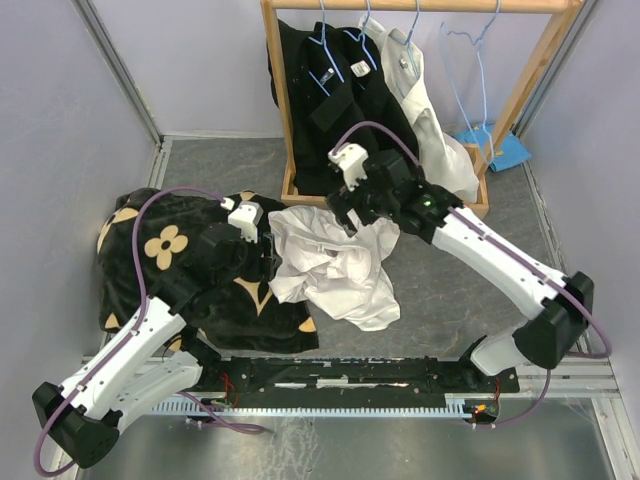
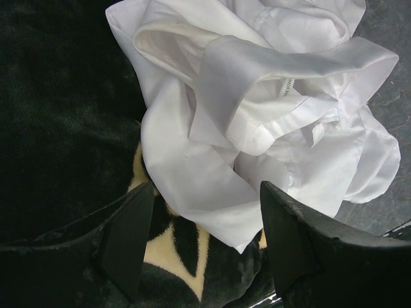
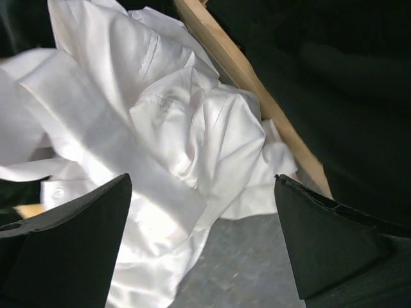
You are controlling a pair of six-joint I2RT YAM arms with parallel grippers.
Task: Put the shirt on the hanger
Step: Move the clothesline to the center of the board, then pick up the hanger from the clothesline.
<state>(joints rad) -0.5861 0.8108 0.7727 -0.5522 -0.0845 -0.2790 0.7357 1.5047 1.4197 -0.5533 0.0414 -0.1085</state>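
The white shirt (image 1: 335,265) lies crumpled on the grey floor mat, its left part resting on the black flowered cloth. In the left wrist view the shirt (image 2: 257,109) shows its collar and a small label. My left gripper (image 1: 270,252) is open at the shirt's left edge, and a corner of the fabric lies below its fingers (image 2: 207,192), with nothing between them. My right gripper (image 1: 347,215) hovers wide open over the shirt's far side (image 3: 202,183), holding nothing. An empty light-blue wire hanger (image 1: 465,75) hangs on the rack's rail at the right.
The wooden rack (image 1: 285,150) stands behind the shirt, its base rail (image 3: 257,96) close to my right fingers. On it hang black shirts (image 1: 320,80) and another white shirt (image 1: 432,130). The black cloth with tan flowers (image 1: 165,245) is at left. A blue item (image 1: 497,150) lies by the rack's right foot.
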